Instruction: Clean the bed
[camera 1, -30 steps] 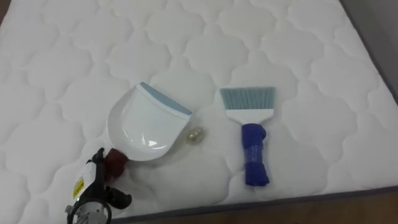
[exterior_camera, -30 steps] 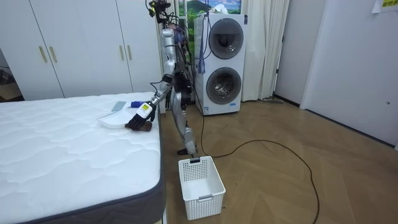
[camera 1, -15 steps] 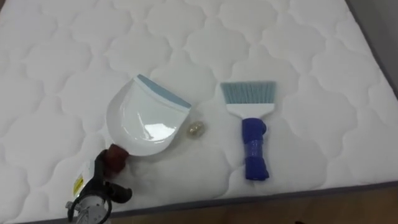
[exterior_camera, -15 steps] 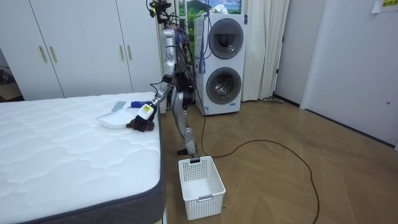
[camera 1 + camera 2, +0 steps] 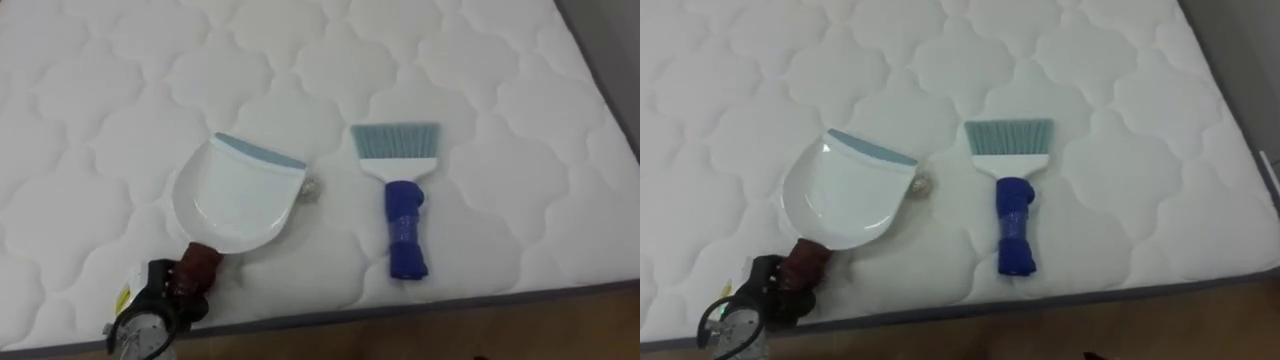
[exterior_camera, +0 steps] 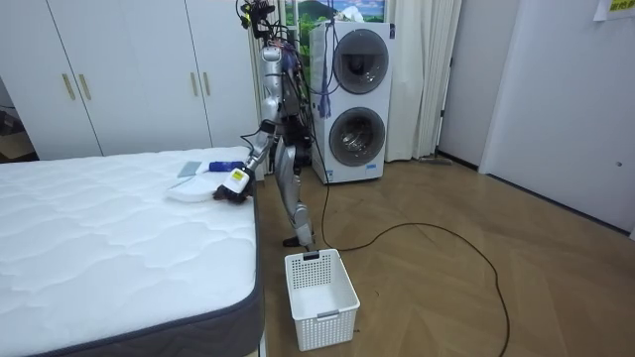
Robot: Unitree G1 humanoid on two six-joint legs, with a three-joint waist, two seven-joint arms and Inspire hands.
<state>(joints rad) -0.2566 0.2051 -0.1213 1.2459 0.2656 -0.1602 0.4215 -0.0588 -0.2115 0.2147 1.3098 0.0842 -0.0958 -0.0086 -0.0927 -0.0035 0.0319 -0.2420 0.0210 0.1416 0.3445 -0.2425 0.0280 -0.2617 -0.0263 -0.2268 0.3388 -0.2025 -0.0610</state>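
One dustpan [image 5: 238, 205], one brush [image 5: 402, 205], one small scrap [image 5: 309, 186], all on the mattress [image 5: 500, 80].
Left hand [image 5: 170, 300] apparently curled round the dustpan handle. The lip now meets the scrap, which lay apart earlier. The brush lies unheld, so sweeping-in probably comes next.

Mattress [image 5: 480, 60] open beyond — dustpan [image 5: 240, 195], ball [image 5: 309, 186] and brush [image 5: 400, 200] crowd its near edge.

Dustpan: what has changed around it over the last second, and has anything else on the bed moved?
The left hand has drawn its fingers in round the handle of the dustpan and swung the pan. Its blue lip now meets the small ball, which lay apart from it a second ago. The brush stayed where it was on the mattress. The slight shift of the whole view is the camera's own.
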